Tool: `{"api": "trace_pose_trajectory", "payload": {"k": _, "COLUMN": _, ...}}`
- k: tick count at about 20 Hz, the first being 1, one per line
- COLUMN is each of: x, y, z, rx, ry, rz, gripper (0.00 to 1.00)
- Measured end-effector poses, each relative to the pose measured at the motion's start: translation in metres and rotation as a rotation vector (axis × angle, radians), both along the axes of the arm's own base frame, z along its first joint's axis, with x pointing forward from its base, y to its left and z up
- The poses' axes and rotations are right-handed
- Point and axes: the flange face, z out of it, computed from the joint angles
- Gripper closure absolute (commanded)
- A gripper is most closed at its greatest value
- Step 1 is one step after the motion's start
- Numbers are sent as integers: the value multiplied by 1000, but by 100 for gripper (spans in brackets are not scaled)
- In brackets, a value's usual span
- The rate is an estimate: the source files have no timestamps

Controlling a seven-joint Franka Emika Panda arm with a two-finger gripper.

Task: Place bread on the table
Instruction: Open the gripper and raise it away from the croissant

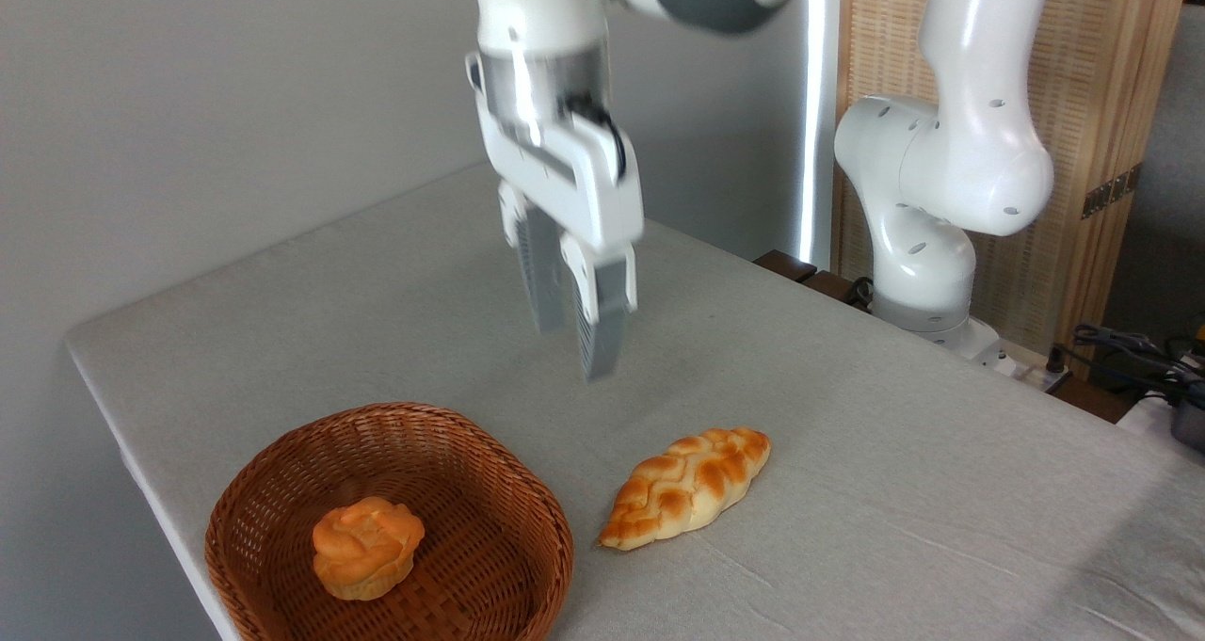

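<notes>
Showing one bread (pixel 685 487), one basket (pixel 282 490) (one bun (pixel 366 546))

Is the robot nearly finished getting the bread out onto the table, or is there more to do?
It looks done: the braided bread lies on the grey table, just right of the basket. The gripper hangs above, holding nothing. A small round bun sits in the basket. Nothing obvious remains except perhaps the arm pulling away.

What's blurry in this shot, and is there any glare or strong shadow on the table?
Camera view: the gripper looks slightly motion-blurred; the bread, basket and bun are sharp. Lighting is soft and even, shadows on the table faint; a bright strip glares behind the arm.
</notes>
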Motion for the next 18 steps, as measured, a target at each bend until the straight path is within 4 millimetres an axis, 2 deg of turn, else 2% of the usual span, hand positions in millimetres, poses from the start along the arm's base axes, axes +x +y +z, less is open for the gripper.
{"api": "trace_pose_trajectory", "payload": {"k": 3, "x": 8, "y": 4, "z": 44, "rx": -36, "ry": -18, "rz": 54, "gripper": 0}}
{"api": "trace_pose_trajectory", "payload": {"k": 5, "x": 20, "y": 5, "z": 57, "rx": -44, "ry": -18, "rz": 84, "gripper": 0}}
{"api": "trace_pose_trajectory", "payload": {"k": 11, "x": 64, "y": -1, "z": 51, "rx": -51, "ry": 65, "rz": 121, "gripper": 0}}
{"api": "trace_pose_trajectory", "payload": {"k": 13, "x": 71, "y": -3, "z": 48, "rx": -49, "ry": 73, "rz": 120, "gripper": 0}}
{"api": "trace_pose_trajectory", "payload": {"k": 18, "x": 72, "y": 3, "z": 52, "rx": -49, "ry": 71, "rz": 130, "gripper": 0}}
